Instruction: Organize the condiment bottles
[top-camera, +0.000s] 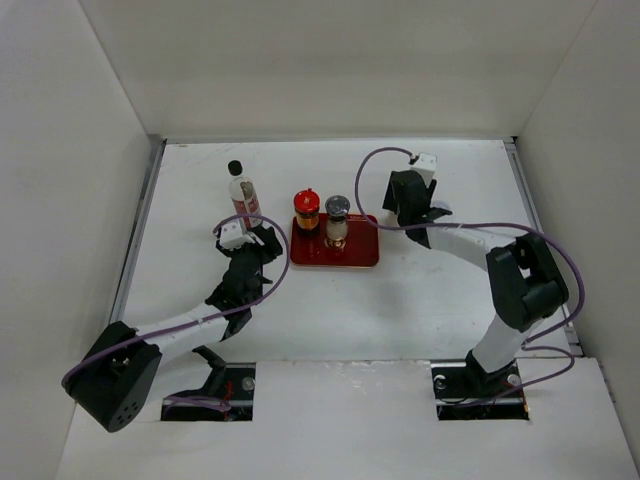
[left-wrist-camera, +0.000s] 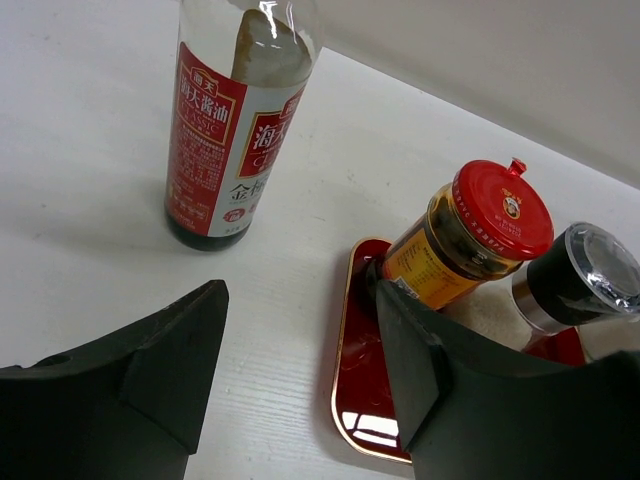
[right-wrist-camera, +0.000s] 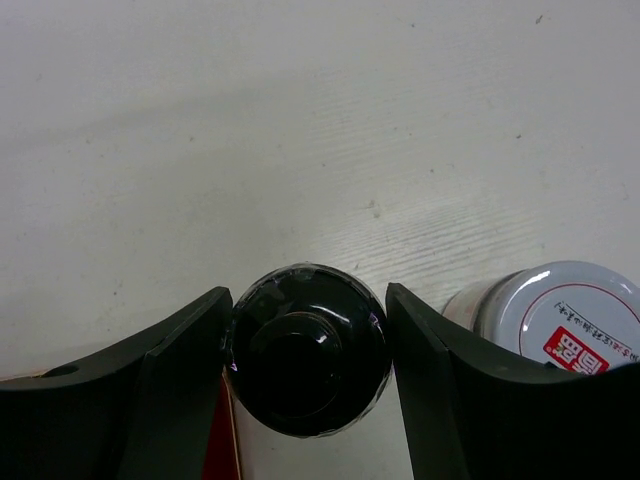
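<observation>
Could tip the black-capped bottle (right-wrist-camera: 305, 350) if lifted too fast, with only the round, shiny cap held and nothing lower down. Looks pinched by the right gripper (right-wrist-camera: 308, 295), one dark finger tight on each side of that cap, near the far right corner of the red tray (top-camera: 362, 256). Cannot tell whether off the table yet or not. Could also bump the pale-lidded jar (right-wrist-camera: 560, 320) just beside it and knock it over. Must watch that cap: smooth, wrapped in thin clear film, likely slippery. Over at the left gripper (left-wrist-camera: 300, 320): partly open, holding nothing, well above the white table (left-wrist-camera: 90, 120) by the tray's corner. Just ahead of it, the tall slim bottle (left-wrist-camera: 225, 130), standing on the table left of the tray, not yet on it. Easy to topple, being so thin and high, clear, with a red and white label. Already on the glossy, gold-edged tray: the red-capped jar (left-wrist-camera: 470, 235), short and round, and the silver-lidded jar (left-wrist-camera: 575, 280) with a black band. Might slide on that slick tray if nudged.
</observation>
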